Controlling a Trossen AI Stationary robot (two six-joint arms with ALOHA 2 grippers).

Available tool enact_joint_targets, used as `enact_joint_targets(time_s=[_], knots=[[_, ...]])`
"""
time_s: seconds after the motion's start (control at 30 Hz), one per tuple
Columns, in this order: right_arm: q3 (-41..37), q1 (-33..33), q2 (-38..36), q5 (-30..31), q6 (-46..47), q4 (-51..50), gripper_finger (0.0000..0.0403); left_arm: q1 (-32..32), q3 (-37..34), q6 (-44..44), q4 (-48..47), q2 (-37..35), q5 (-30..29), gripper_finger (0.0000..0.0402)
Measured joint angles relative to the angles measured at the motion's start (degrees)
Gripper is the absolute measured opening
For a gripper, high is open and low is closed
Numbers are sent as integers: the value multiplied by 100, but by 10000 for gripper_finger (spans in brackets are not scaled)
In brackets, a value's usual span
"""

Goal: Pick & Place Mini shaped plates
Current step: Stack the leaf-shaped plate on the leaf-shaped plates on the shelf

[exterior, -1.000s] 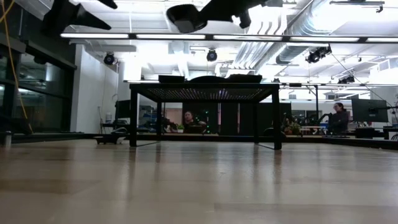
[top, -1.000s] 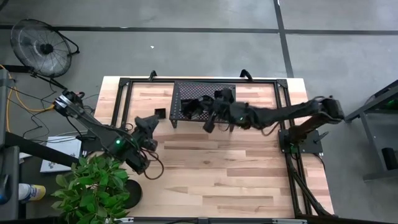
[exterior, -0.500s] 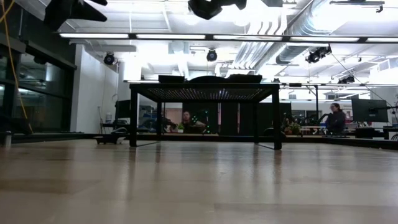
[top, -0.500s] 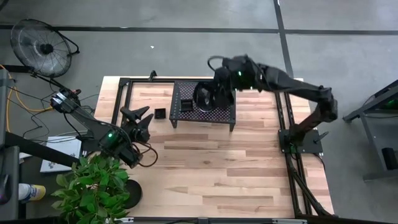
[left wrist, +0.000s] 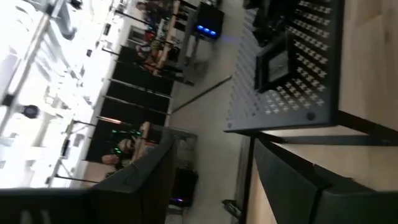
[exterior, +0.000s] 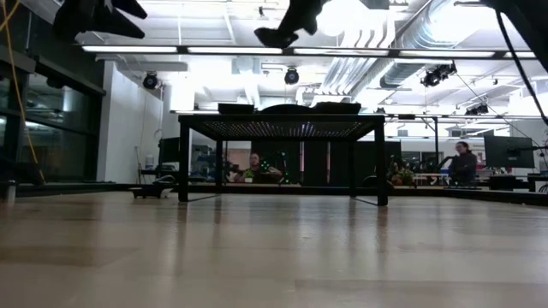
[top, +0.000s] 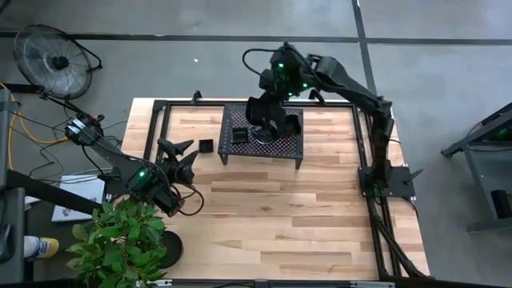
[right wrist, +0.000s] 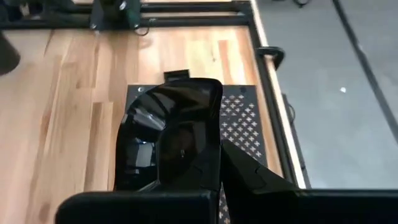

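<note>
High view: the right gripper (top: 265, 112) is seen upper centre of the frame, over the mesh rack (top: 294, 149). Half a second ago it was at the rack's upper edge with a round dark shape under it; a second ago it was stretched low across the rack's front edge. So the arm has swung up and back over the rack. The left gripper (top: 178, 152) is parked left of centre, fingers spread, nothing between them; barely moved in the last half second. One small square plate (top: 206, 146) sits on the wood between the left gripper and the rack, close to the rack's left edge.

Low view: the rack is seen centre frame, standing on legs, with dark plates on top (exterior: 287, 108) showing only as low silhouettes. Both grippers are cut off at the top edge, well clear of the table. People are visible in the room behind.

Left wrist view: the rack's perforated deck (left wrist: 298, 87) fills the upper right, with a square plate (left wrist: 277, 62) lying flat on it. Own fingers (left wrist: 292, 180) stand apart at the bottom, empty.

Right wrist view: a glossy black plate (right wrist: 168, 140) is clamped in the right fingers (right wrist: 249, 171), held above the rack and the wood. Its exact shape cannot be told; one rounded side is seen.

Judgement: a plate has been lifted and is now in carry; placement is not yet done. The left arm looks idle.
</note>
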Motion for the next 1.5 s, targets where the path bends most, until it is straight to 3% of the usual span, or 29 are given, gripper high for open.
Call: enact_joint_targets(time_s=[0.23, 0.57, 0.93, 1.37, 1.5], knots=[[-586, -419, 89, -831, -1047, 33, 0, 0, -2, -280, 17, 0, 358, 213], [-1222, -816, 85, -2036, -1557, 281, 0, 0, -120, -273, 97, 20, 879, 213], [-1980, -841, 83, -2353, -1896, 1428, 0, 0, -621, -296, 285, 20, 748, 213], [-2511, -843, 77, -2371, -2212, 1750, 0, 0, -621, -280, 328, 20, 711, 213], [-2509, -838, 79, -2373, -2793, 1717, 0, 0, -621, -278, 341, 20, 706, 213]])
